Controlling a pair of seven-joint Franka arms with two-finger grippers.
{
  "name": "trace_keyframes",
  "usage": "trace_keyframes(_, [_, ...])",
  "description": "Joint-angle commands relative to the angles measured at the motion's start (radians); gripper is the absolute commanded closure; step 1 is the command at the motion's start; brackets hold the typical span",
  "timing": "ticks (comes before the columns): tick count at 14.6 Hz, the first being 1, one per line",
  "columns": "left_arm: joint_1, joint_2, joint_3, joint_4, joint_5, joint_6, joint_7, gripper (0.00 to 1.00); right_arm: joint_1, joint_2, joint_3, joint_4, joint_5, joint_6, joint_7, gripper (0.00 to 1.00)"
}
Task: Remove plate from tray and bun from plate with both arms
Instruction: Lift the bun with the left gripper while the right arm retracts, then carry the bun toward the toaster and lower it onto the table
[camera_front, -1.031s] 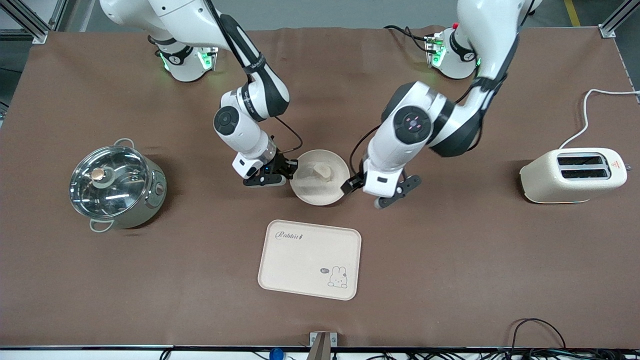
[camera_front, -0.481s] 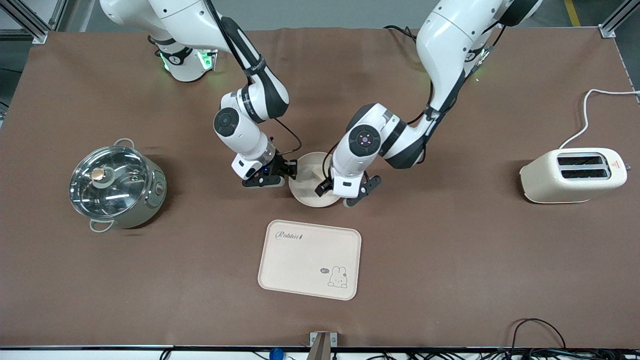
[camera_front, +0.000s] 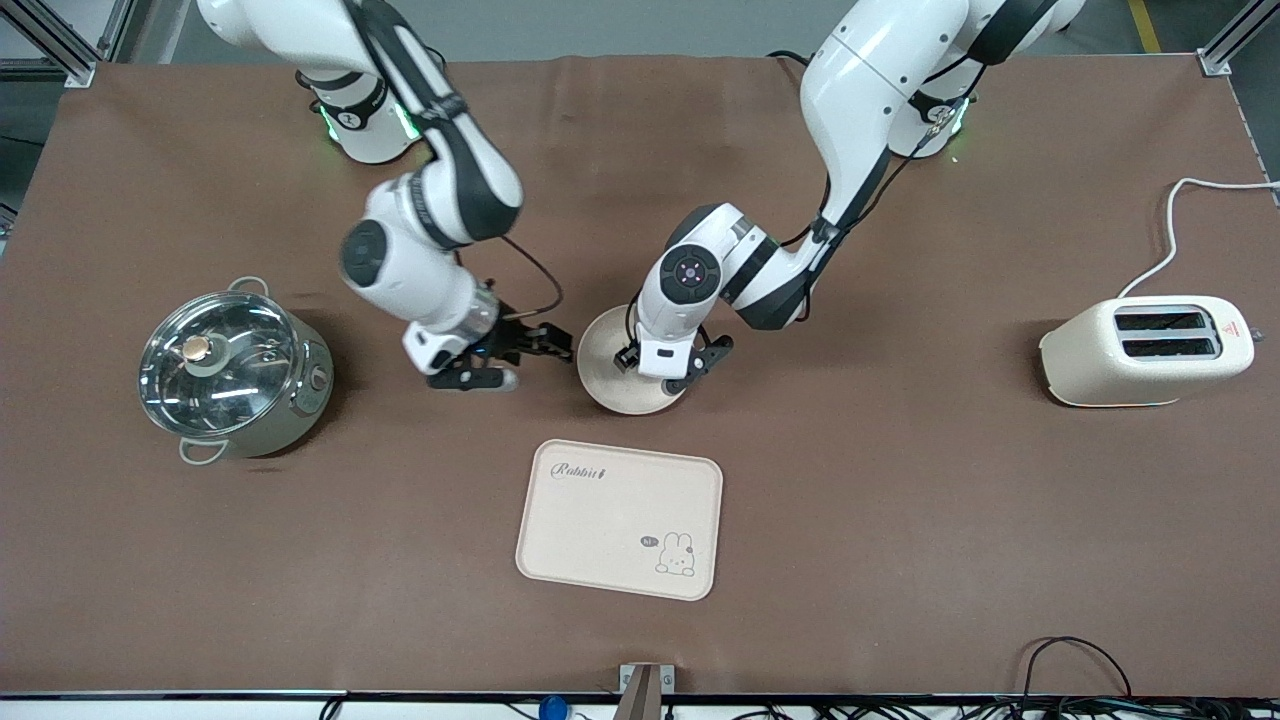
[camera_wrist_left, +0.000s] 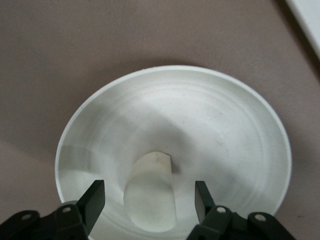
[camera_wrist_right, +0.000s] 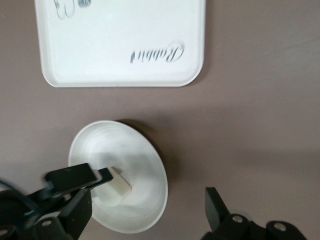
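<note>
The round cream plate (camera_front: 600, 378) lies on the brown table mat, farther from the front camera than the rabbit tray. My left gripper (camera_front: 663, 372) hangs low over the plate and hides the bun in the front view. In the left wrist view the open fingers (camera_wrist_left: 95, 200) stand on either side of the pale bun (camera_wrist_left: 152, 192), which lies in the plate (camera_wrist_left: 225, 125). My right gripper (camera_front: 500, 360) is open and empty beside the plate, toward the pot. The right wrist view shows the plate (camera_wrist_right: 145, 170), the bun (camera_wrist_right: 120, 187) and its own gripper (camera_wrist_right: 145, 215).
The cream rabbit tray (camera_front: 620, 520) lies nearer to the front camera than the plate, and also shows in the right wrist view (camera_wrist_right: 120, 45). A steel pot with a glass lid (camera_front: 235, 375) stands at the right arm's end. A cream toaster (camera_front: 1145, 350) stands at the left arm's end.
My left gripper has moved in over the plate and now straddles the bun. My right gripper has left the plate's rim and moved toward the pot. The plate shifted slightly.
</note>
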Motion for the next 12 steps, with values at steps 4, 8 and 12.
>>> trace_keyframes(4, [-0.017, 0.04, 0.002, 0.013, 0.022, 0.057, -0.043, 0.55, -0.142, -0.264, -0.106, 0.043, -0.318, -0.385, -0.006, 0.0])
trace_keyframes(8, [-0.007, 0.014, 0.01, 0.018, 0.024, 0.025, -0.038, 0.8, -0.305, -0.284, -0.107, 0.238, -0.493, -0.618, -0.015, 0.0])
trace_keyframes(12, [0.116, -0.098, 0.025, 0.067, 0.107, -0.138, 0.001, 0.79, -0.488, -0.284, -0.019, 0.383, -0.561, -0.729, -0.096, 0.0])
